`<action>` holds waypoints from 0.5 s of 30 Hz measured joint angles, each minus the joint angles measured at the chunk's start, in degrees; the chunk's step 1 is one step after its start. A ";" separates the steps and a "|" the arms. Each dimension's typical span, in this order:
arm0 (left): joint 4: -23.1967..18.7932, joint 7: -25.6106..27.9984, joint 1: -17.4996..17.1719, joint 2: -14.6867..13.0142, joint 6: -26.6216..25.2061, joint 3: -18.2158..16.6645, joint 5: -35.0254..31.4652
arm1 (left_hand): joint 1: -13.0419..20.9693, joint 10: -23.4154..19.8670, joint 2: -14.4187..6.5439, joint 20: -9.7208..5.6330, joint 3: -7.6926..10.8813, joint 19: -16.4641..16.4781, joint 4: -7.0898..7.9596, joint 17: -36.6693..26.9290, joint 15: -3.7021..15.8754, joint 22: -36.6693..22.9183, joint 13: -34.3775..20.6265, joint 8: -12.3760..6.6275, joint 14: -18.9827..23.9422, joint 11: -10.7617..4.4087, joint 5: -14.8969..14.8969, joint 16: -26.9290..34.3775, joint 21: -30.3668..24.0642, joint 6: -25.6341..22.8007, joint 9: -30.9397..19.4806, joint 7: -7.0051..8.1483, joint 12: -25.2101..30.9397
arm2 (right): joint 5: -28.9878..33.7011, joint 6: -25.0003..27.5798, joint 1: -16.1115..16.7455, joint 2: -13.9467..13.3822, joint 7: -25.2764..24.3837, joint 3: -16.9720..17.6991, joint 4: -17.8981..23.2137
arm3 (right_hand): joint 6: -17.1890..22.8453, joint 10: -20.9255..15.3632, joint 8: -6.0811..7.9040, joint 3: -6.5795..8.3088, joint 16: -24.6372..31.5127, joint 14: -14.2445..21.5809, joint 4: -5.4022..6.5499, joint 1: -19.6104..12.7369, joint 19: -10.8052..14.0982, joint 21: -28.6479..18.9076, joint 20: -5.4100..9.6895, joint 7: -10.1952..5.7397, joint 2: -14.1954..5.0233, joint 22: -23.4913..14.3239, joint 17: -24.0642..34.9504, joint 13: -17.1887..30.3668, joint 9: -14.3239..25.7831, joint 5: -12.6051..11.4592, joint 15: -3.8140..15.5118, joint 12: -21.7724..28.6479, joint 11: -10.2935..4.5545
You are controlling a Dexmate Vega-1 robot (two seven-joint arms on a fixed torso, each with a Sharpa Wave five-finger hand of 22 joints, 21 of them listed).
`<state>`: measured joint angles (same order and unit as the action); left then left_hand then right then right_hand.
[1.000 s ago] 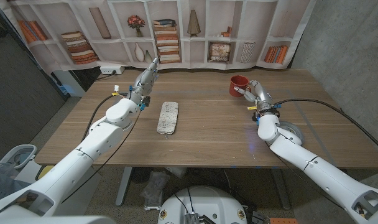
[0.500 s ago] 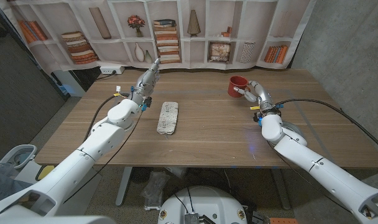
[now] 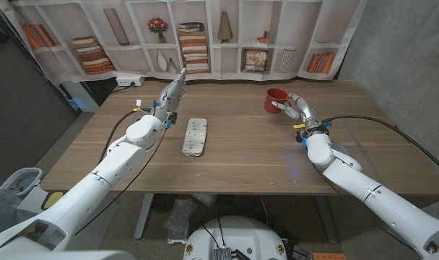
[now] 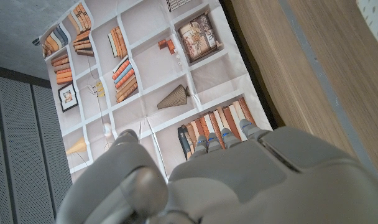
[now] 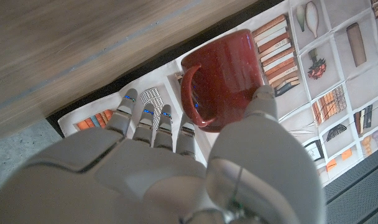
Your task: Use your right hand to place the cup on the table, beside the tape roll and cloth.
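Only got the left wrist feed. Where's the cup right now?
Observer: The red ceramic mug is held by the right robot hand, far right of the wooden table.
Operator: Handle orientation?
Observer: In the right wrist view the handle is turned toward the fingers.
Operator: Where's the cloth?
Observer: The white folded cloth lies left of centre, just nearer than the left robot hand.
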<state>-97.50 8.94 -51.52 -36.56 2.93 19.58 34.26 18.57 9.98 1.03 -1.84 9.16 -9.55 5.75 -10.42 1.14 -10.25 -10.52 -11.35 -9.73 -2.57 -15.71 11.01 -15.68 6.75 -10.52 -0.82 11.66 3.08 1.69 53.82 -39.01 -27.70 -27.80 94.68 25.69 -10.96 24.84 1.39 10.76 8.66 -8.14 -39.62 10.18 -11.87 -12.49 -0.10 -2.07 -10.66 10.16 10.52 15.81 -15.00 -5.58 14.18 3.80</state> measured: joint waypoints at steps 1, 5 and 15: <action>-0.03 0.01 0.02 0.02 -0.04 0.01 0.00 | 0.00 0.00 0.00 0.00 0.00 0.00 0.00 0.00 0.00 0.00 0.00 0.00 0.00 0.00 0.00 0.00 0.00 0.00 0.00 0.00 0.00 | -0.09 -0.21 0.10 -0.17 0.18 0.14 0.00 | 0.00 0.03 0.00 0.00 0.00 -0.18 0.00 0.00 0.00 0.00 0.00 0.00 0.00 0.00 0.00 0.00 0.00 0.00 0.18 0.00 -0.03; -0.09 -0.02 0.08 0.05 -0.05 0.02 0.07 | 0.00 0.00 0.00 0.00 0.00 0.00 0.00 0.00 0.00 0.00 0.00 0.00 0.00 0.00 0.00 0.00 0.00 0.00 0.00 0.00 0.00 | -0.31 -1.06 0.50 -0.61 0.73 0.46 0.00 | 0.00 0.23 0.00 0.07 0.00 -0.27 -0.06 0.00 0.00 0.00 0.00 0.00 0.00 0.00 0.00 0.00 0.00 0.12 0.27 0.00 -0.23; -0.75 -0.08 0.19 -0.02 -0.54 0.12 0.14 | 0.00 0.00 0.00 0.00 0.00 0.00 0.00 0.00 0.00 0.00 0.00 0.00 0.00 0.00 0.00 0.00 0.22 0.00 0.00 0.00 0.00 | -0.26 -5.01 1.59 -1.33 1.20 1.21 -0.61 | 0.00 0.23 0.06 0.38 -0.40 -0.81 -0.07 -0.01 -0.65 0.45 0.21 0.00 0.01 0.00 0.00 0.00 0.00 0.26 0.80 -0.22 -0.22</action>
<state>-98.25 8.86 -51.33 -36.59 2.39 19.69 34.39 18.57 9.98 1.03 -1.84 9.16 -9.55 5.75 -10.42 1.14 -10.25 -10.52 -11.35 -9.72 -2.57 -15.71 11.01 -15.46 6.75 -10.52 -0.82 11.65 2.82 -3.32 55.41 -40.35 -26.50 -26.60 94.07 25.68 -10.73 24.90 1.77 10.36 7.85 -8.21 -39.63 9.53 -11.42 -12.28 -0.10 -2.06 -10.66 10.16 10.51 15.81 -14.75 -4.78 13.97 3.58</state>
